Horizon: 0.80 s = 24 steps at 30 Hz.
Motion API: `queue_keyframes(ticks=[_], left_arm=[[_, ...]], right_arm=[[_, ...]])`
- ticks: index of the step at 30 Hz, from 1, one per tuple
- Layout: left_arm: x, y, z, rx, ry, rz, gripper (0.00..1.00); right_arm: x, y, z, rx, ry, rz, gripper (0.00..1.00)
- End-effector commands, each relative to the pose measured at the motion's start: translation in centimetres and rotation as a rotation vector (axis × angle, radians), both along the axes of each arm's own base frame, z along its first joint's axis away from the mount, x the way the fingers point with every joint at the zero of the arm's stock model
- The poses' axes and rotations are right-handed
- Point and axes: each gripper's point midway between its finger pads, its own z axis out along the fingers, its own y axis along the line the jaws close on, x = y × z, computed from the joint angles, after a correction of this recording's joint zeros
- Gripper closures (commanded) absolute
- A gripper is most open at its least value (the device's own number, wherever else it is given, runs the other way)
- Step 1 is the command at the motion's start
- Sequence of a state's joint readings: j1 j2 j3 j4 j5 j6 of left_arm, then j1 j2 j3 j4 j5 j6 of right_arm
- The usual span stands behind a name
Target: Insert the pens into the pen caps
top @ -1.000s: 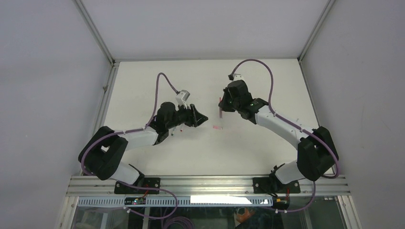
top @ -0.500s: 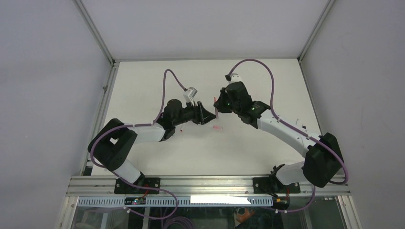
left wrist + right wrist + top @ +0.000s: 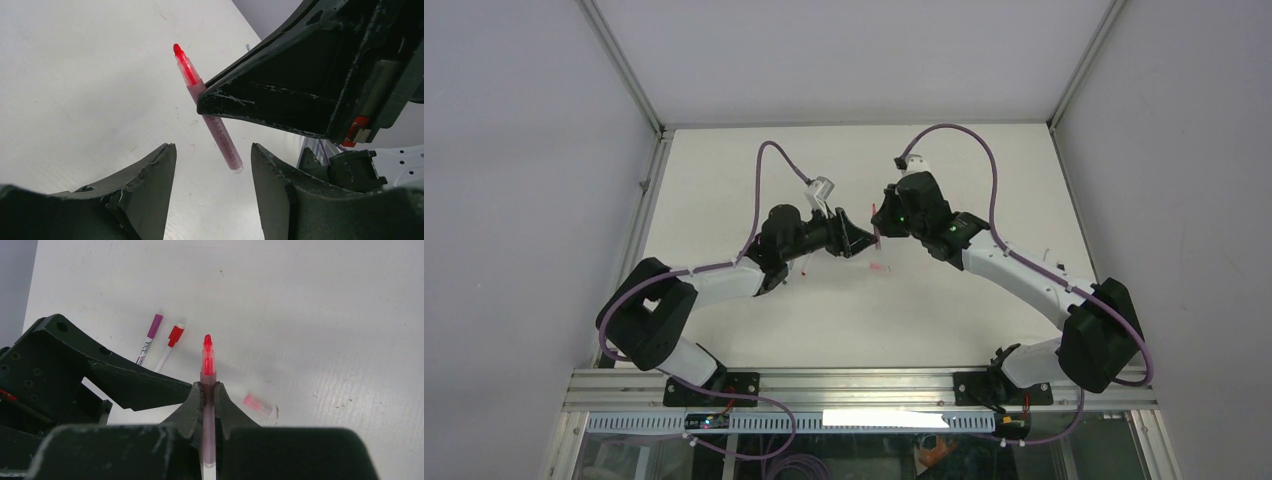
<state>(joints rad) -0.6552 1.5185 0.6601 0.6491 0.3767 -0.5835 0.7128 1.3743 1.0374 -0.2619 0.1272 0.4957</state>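
My right gripper (image 3: 208, 390) is shut on a pen (image 3: 208, 371) with a pale pink barrel and a bare red tip, held above the table. The pen's tip sticks out past the fingers. My left gripper (image 3: 212, 147) is open. Its two fingers stand on either side of the pen's rear end (image 3: 231, 159) without touching it. In the top view the two grippers meet at mid-table, left (image 3: 856, 242) and right (image 3: 879, 225). A clear cap with a red inside (image 3: 259, 405) lies on the table near my right gripper, also seen in the top view (image 3: 881, 268).
Two capped pens lie side by side on the white table (image 3: 325, 300), one with a magenta cap (image 3: 154, 327) and one with a red cap (image 3: 174, 335), beyond the left gripper's finger. Grey walls and metal rails enclose the table.
Both grippers have moved toward each other, the left one rightward and the right one leftward with the pen. The left fingers now flank the pen's rear end.
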Motion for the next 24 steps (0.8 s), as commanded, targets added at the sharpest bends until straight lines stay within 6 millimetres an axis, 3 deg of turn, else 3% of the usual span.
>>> queue_keyframes(ticks=[1, 10, 24], left_arm=[[-0.2, -0.7, 3.8, -0.056, -0.091, -0.032, 0.42], [0.5, -1.7, 1.8, -0.069, -0.048, -0.043, 0.42], [1.0, -3.0, 2.5, -0.128, -0.041, -0.079, 0.43]], right_arm=[[0.5, 0.3, 2.3, 0.047, -0.071, -0.006, 1.00], [0.1, 0.7, 3.5, 0.073, -0.090, 0.005, 1.00], [0.0, 1.9, 3.2, 0.092, -0.080, 0.024, 1.00]])
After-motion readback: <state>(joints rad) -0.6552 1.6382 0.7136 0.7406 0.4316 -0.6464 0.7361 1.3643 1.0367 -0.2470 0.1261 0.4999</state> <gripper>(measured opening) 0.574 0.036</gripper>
